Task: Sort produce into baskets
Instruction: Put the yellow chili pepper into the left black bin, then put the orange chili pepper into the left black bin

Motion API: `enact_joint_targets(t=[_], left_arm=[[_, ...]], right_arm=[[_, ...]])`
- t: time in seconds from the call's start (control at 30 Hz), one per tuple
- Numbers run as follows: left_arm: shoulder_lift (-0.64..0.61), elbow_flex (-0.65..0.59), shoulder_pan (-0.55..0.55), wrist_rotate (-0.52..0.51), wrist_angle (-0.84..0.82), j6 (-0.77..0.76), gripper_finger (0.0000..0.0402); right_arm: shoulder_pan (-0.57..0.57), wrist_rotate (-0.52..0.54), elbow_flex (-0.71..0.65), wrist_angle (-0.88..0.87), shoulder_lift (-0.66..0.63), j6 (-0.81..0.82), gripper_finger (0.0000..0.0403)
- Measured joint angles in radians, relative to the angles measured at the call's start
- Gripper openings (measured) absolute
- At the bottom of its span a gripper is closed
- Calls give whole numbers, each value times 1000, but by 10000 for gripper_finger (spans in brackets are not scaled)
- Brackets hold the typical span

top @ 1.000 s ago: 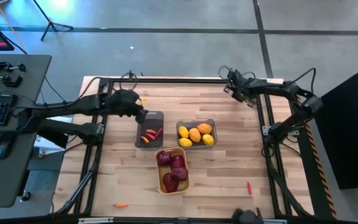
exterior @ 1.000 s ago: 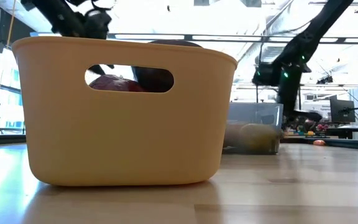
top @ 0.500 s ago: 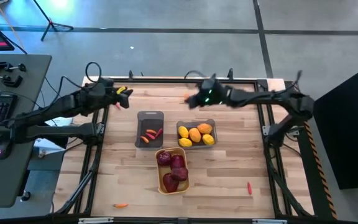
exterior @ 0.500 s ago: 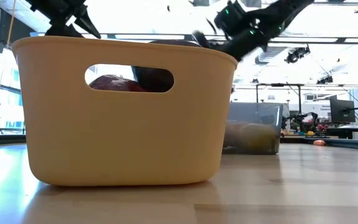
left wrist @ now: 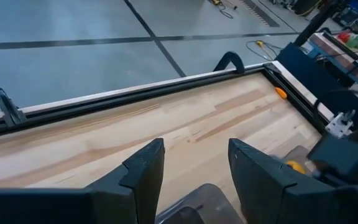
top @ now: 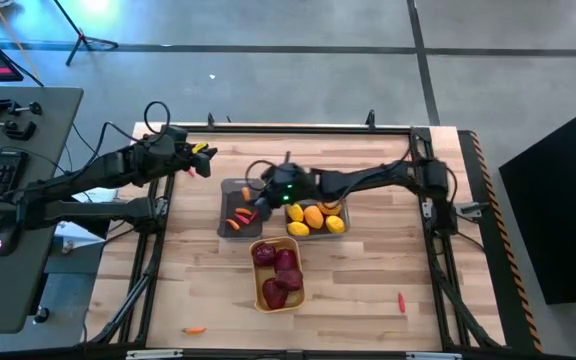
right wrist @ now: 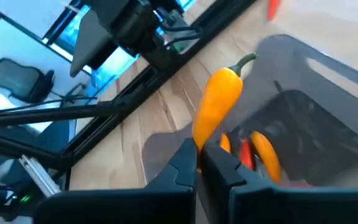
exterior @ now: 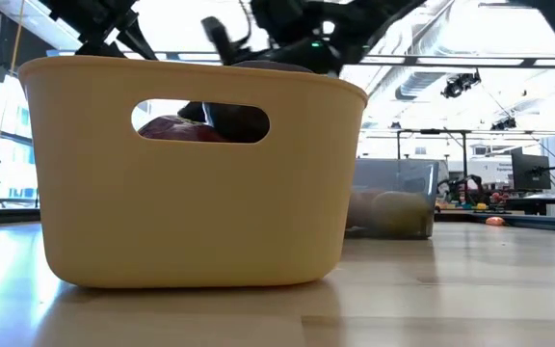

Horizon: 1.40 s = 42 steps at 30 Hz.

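Three baskets stand mid-table: a dark grey one holding thin orange-red pieces, a grey one with yellow and orange oval fruits, and a yellow-orange one with dark red round ones. My right gripper reaches across from the table's right and hangs over the dark grey basket, shut on an orange pepper with a green stem. My left gripper hovers open near the far left corner, with nothing between its fingers. My right gripper pinches the orange pepper by its pointed end, opposite the stem, between its two fingers. The pepper sticks out past the fingertips with its stem end foremost. It is lifted clear, above the dark grey basket's edge.
A loose red piece lies near the table's right front, and an orange one near the left front edge. Black rails frame the table. In the low view the yellow-orange basket fills the foreground.
My right gripper has swung from the far right corner toward the table's left, rolling as it went, and now hangs over the dark grey basket with the pepper. My left gripper has drawn back from that basket toward the far left corner and risen.
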Motion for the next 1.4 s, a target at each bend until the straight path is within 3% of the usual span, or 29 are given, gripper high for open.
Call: enact_joint_targets(t=[0.13, 0.3, 0.47, 0.57, 0.63, 0.73, 0.87, 0.97, 1.17, 1.4], left_arm=[[0, 0, 0, 2, 0, -8, 168], [0, 0, 0, 26, -17, -8, 168], [0, 0, 0, 40, -65, -10, 168], [0, 0, 0, 40, -83, -18, 168], [0, 0, 0, 39, -83, -18, 168], [1, 0, 0, 38, -83, -18, 168], [1, 0, -1, 38, -84, -18, 168], [1, 0, 0, 38, -86, -17, 168], [1, 0, 0, 38, -90, -14, 168], [1, 0, 0, 38, -90, 1, 168]], right_arm=[[-2, -40, 140, -115, 83, -25, 34], [-16, -71, 244, -249, 117, -67, 110], [-49, -243, 268, -400, 114, -200, 168], [-77, -395, 277, -558, 86, -267, 179], [-86, -440, 277, -707, 47, -340, 180], [-75, -432, 259, -928, -25, -456, 181], [-26, -378, 156, -1067, -153, -478, 181], [38, -331, 12, -1060, -262, -362, 181], [246, -314, -282, -1010, -446, 40, 181], [515, -339, -491, -1024, -513, 598, 181]])
